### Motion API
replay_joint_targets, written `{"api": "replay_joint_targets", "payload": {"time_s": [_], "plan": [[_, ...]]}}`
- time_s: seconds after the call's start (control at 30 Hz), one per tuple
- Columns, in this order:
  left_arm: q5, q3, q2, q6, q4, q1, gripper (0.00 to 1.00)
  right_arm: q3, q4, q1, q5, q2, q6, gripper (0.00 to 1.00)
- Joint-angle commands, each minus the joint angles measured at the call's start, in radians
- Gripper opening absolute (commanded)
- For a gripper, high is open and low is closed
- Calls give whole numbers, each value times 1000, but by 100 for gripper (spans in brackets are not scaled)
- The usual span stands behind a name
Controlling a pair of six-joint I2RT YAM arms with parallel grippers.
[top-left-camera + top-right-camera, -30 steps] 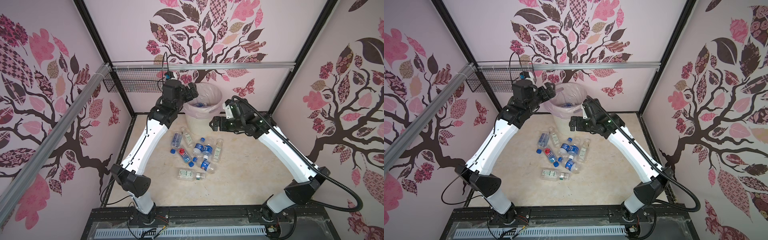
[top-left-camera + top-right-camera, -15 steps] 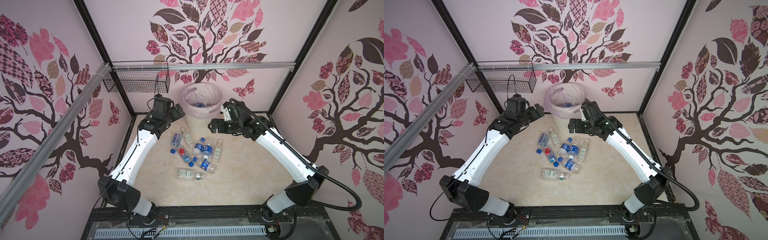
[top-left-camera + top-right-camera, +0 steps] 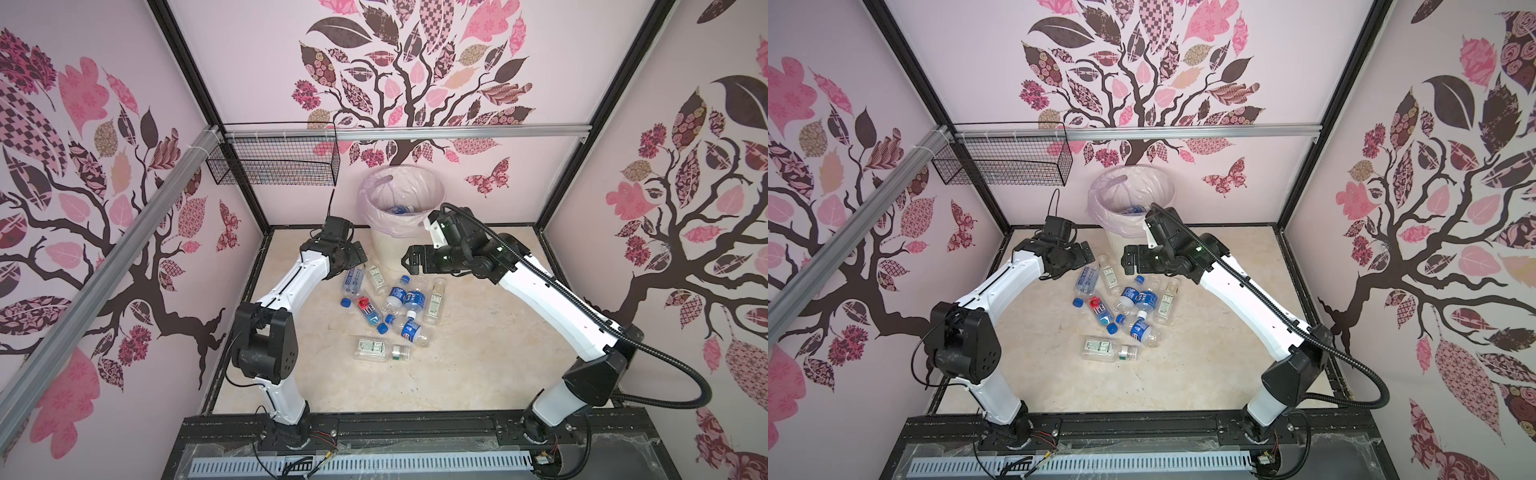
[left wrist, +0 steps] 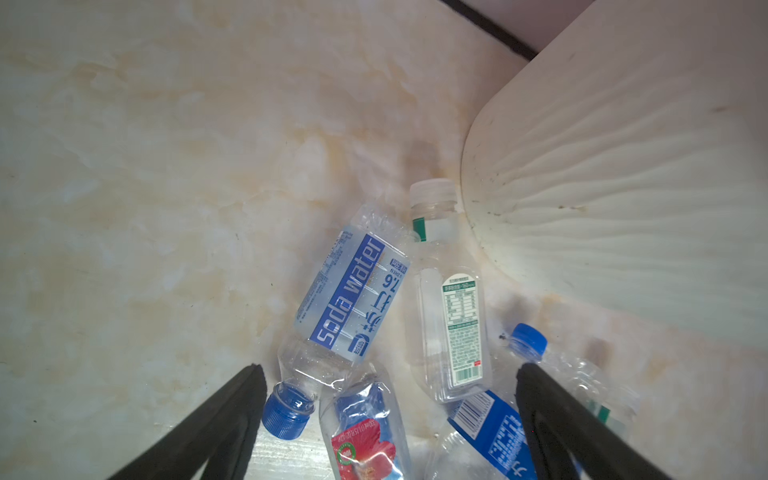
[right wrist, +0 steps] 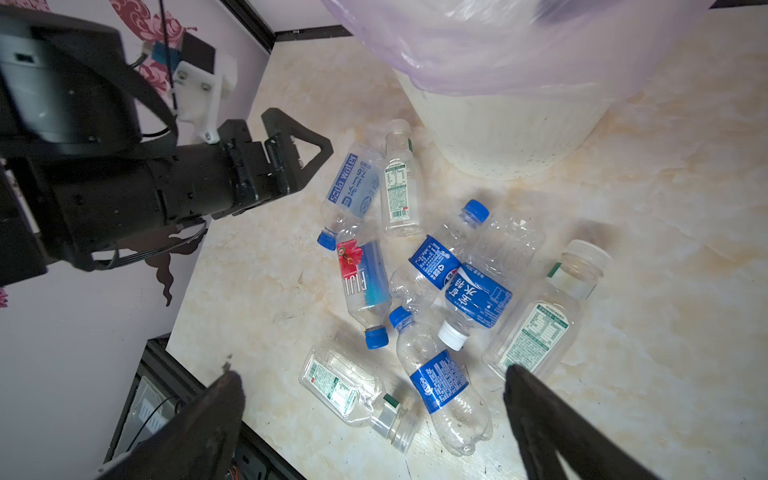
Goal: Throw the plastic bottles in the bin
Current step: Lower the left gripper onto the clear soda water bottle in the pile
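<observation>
Now my left arm (image 3: 291, 286) has dropped away from the mouth of the bin (image 3: 386, 249), where it was raised a second ago, and has swung down to the heap of the plastic bottles (image 3: 390, 303) on the surface (image 3: 478, 353). The left jaws are spread wide and empty, low at about 10 o'clock of the heap in both top views. My left wrist view shows the soda water bottle (image 4: 353, 299) lying ahead of them, its blue cap just beside one finger. A white-labelled bottle (image 4: 455, 320) lies alongside it, with its cap against the foot of the bin. My right arm (image 3: 540, 299) has barely moved in that second. The right jaws are also spread and hold nothing, hovering at about 1 o'clock of the heap, just in front of the bin. The bin stands at 12 o'clock of the heap against the back wall, and at least one blue-labelled bottle (image 3: 398, 209) lies inside its pink bag. I take it that a drop is finished and my left side is starting its next pick, most likely the soda water bottle. Roughly nine bottles are still on the surface, one of them lying alone at 6 o'clock, so much of the task remains. The bottles touch and overlap, so closing on one could catch its neighbour.
</observation>
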Motion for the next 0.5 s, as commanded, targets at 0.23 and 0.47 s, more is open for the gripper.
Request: {"api": "replay_joint_targets", "payload": {"time_s": [0.23, 0.47], "plan": [[-27, 28, 138, 152, -50, 3, 97, 104, -54, 29, -7, 105, -32, 100], [-25, 19, 189, 202, -39, 3, 95, 196, -120, 32, -8, 166, -31, 100]]}}
